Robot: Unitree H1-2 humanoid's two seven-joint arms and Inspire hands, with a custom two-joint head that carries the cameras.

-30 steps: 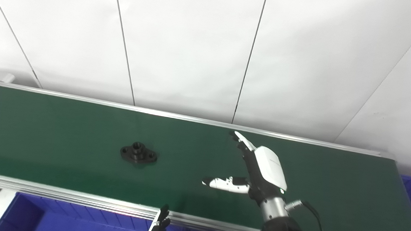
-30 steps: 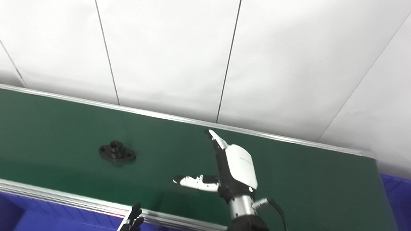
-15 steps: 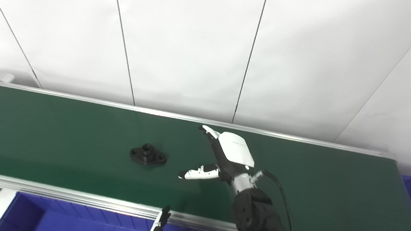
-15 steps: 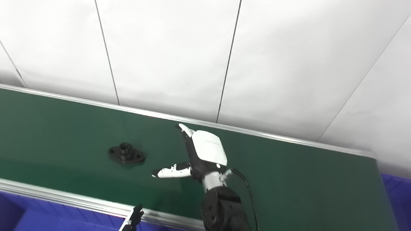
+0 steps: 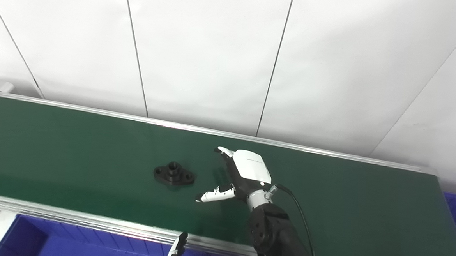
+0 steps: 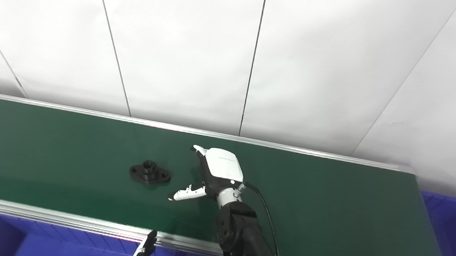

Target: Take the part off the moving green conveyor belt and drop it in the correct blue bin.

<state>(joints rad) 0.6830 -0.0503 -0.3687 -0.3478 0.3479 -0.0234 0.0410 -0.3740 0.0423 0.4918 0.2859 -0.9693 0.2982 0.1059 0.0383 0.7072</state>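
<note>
left eye view: black part (image 5: 173,174) lay flat on the green conveyor belt (image 5: 75,143). right hand (image 5: 241,175) hovered just right of the part, released, fingers spread, holding nothing. left hand (image 5: 176,252) sat below the part, state unreadable.

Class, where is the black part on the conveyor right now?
The black part lies flat on the green belt, left of centre, just left of the open right hand, untouched.

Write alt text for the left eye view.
The right hand hovers open over a green conveyor belt, just right of a black metal part lying on it. A blue bin sits below the belt's near edge.
</note>
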